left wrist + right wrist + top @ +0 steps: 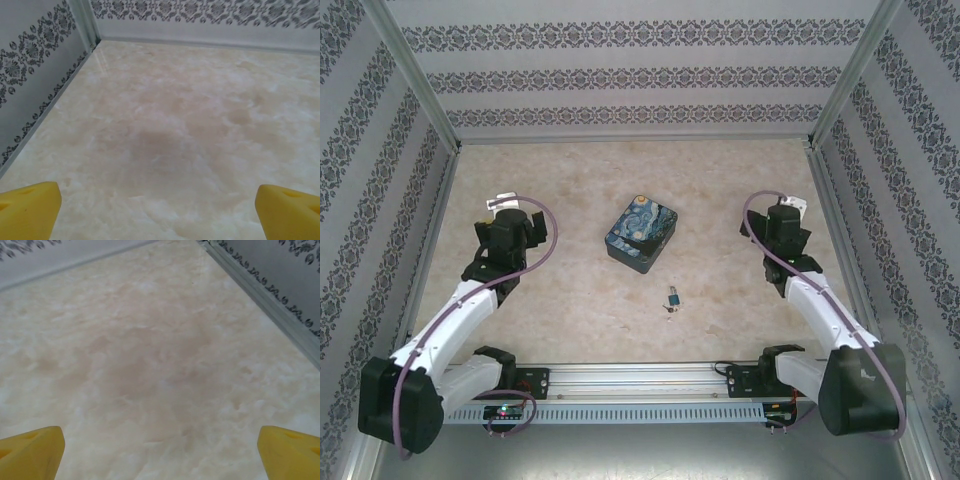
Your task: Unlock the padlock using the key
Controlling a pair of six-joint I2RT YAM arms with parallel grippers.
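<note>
Two claws, and both are spread wide with nothing in them. At the left claw [159,212] the yellow fingertips [27,210] sit at opposite edges of its wrist view, and between them there is just bare marbled beige table [170,125]. It's the same at the right claw [160,452], whose yellow pads [290,452] are far apart over the same pale surface. Just outside the left claw, on its left, a wall [30,75] papered with dark floral bands runs up to a corner. The right claw has a matching wall [280,285] close on its right. From overhead, the two claws hang level with each other near the side walls and point toward the far wall. Between them, a touch nearer the arm bases, sits the night-sky box [642,233], turned at an angle and well apart from either claw. The blue padlock [673,297] lies on the open table nearer the bases than the box, clear of it. It is off to the right of the left claw and to the left of the right claw, closer to the right one. The key [668,309] is a dark sliver at the padlock's near end. It's too small to tell whether it is in the lock or just touching it. A metal rail [640,380] joins the two arm bases at the near edge.
</note>
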